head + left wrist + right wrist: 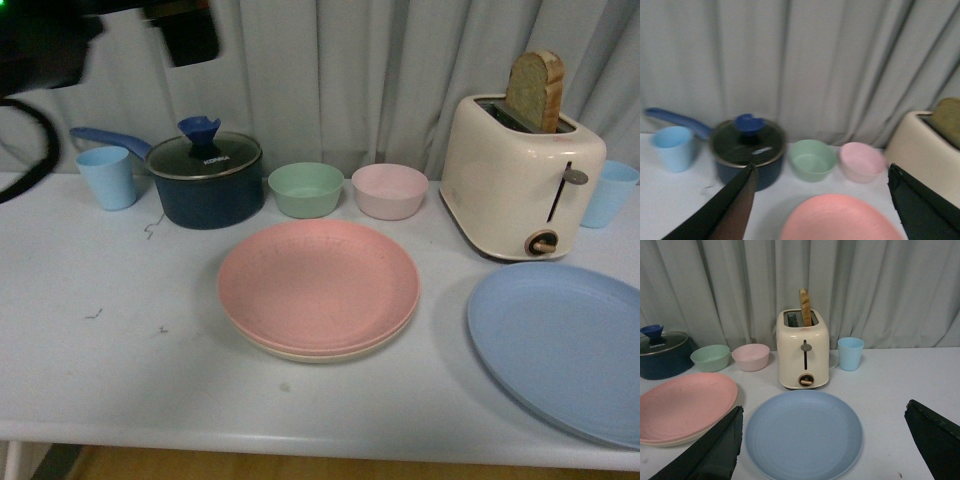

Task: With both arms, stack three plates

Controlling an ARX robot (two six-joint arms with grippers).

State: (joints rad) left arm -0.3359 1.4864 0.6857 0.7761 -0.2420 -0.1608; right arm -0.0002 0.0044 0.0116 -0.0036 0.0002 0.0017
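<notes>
The pink plate (318, 283) lies on the cream plate (300, 353) at the table's middle; only the cream plate's front rim shows. The light blue plate (565, 345) lies alone at the front right. The left gripper (822, 200) is open, raised above the table, with nothing between its fingers (732, 207). The right gripper (825, 440) is open and empty, with the blue plate (804, 434) ahead of its fingers (715, 452); the pink plate (685, 405) over the cream plate (665, 442) lies beside it. Part of the left arm (60, 40) shows at the front view's top left.
A cream toaster (520, 175) with a bread slice (535, 90) stands behind the blue plate. A mint bowl (306, 189), a pink bowl (389, 190), a dark lidded pot (205, 178) and two blue cups (107, 177) (607, 192) line the back by the curtain.
</notes>
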